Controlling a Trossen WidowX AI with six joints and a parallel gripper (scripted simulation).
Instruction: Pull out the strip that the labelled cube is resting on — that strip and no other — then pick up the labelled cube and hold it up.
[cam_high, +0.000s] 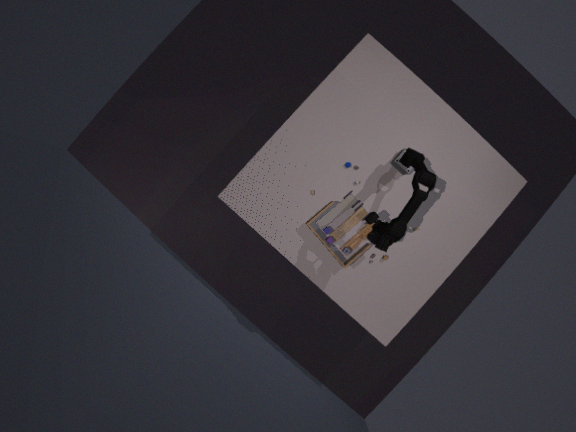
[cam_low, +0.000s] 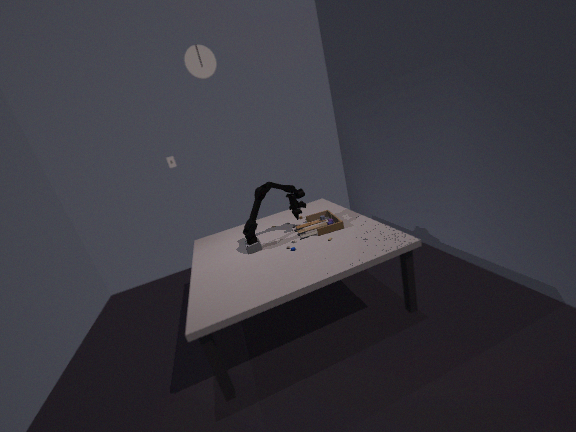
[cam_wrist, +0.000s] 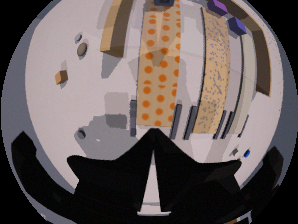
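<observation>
Evidently the approach was in hand: the end effector (cam_high: 371, 218) (cam_low: 298, 217) (cam_wrist: 153, 132) was closed on nothing, near the orange-dotted strip (cam_high: 358, 239) (cam_wrist: 159, 75); the likely labelled cube (cam_high: 347, 250) (cam_wrist: 163, 2) sat beyond. Pulling needed a grip on the strip.

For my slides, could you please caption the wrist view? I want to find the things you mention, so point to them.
Shut gripper (cam_wrist: 153, 132) above the near end of an orange-dotted strip (cam_wrist: 154, 75), beside a speckled strip (cam_wrist: 215, 75).

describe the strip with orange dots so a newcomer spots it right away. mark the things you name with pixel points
On the pale table (cam_high: 425, 120) (cam_low: 235, 285), find the low open-sided wooden tray (cam_high: 320, 212) (cam_low: 332, 229) (cam_wrist: 114, 30). Three long strips lie side by side there, running out through its open side. The dotted strip (cam_wrist: 161, 65) is an outer one, with big round orange dots; the middle strip (cam_wrist: 215, 65) has small grey flecks.
</observation>
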